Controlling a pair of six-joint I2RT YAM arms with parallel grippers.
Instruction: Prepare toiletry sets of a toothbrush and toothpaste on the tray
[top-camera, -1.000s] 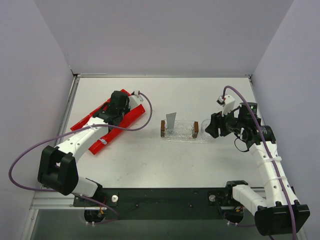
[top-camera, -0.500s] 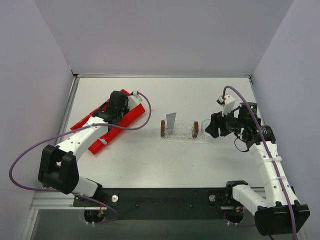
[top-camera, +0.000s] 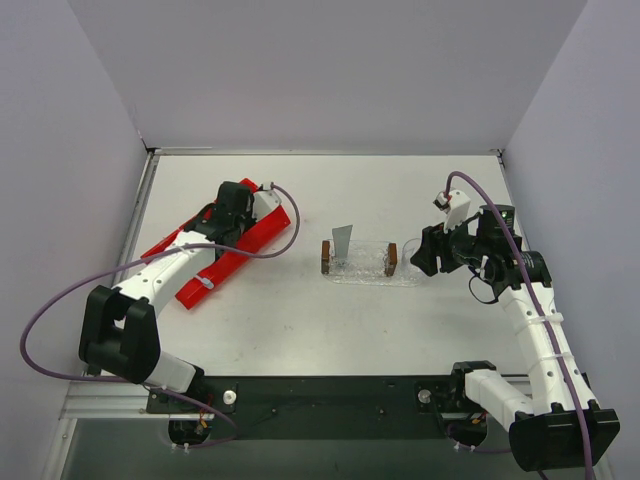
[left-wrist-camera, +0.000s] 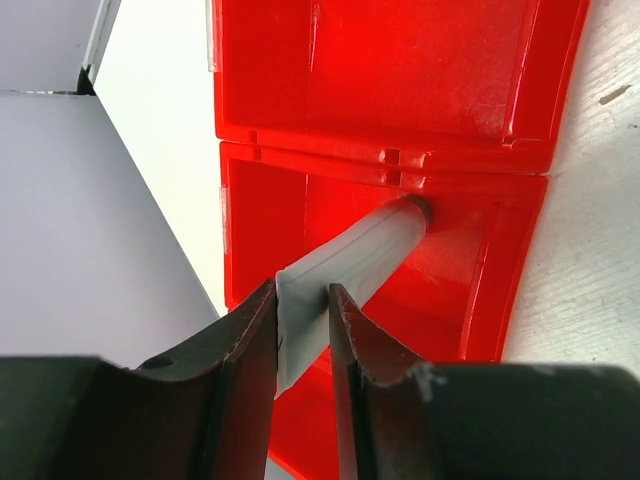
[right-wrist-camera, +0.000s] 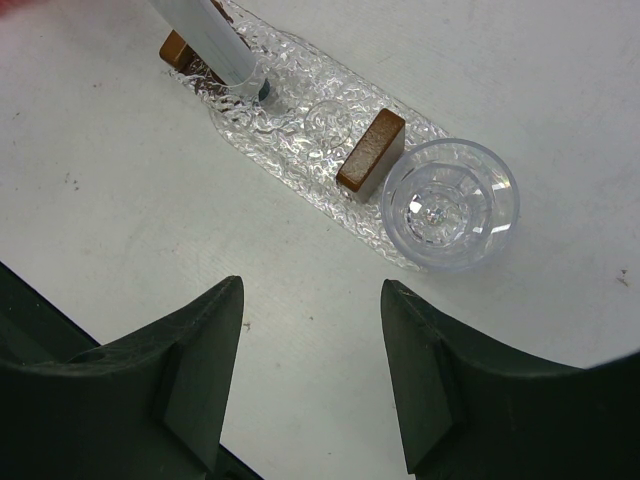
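Picking toothpaste from bin: my left hand narrow astride it, grip unconfirmed; right hand wide, empty. Next: lift to tray.

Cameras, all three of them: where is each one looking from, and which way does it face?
Top external: above and behind the robot, looking down on the table; left arm and right arm show.
Left wrist: on the left arm, pointing down into the red bin; its fingers flank a toothpaste tube.
Right wrist: on the right arm, pointing down at the tray and clear cup; its fingers stand apart, empty.
Shared: top and right wrist both show the tray.
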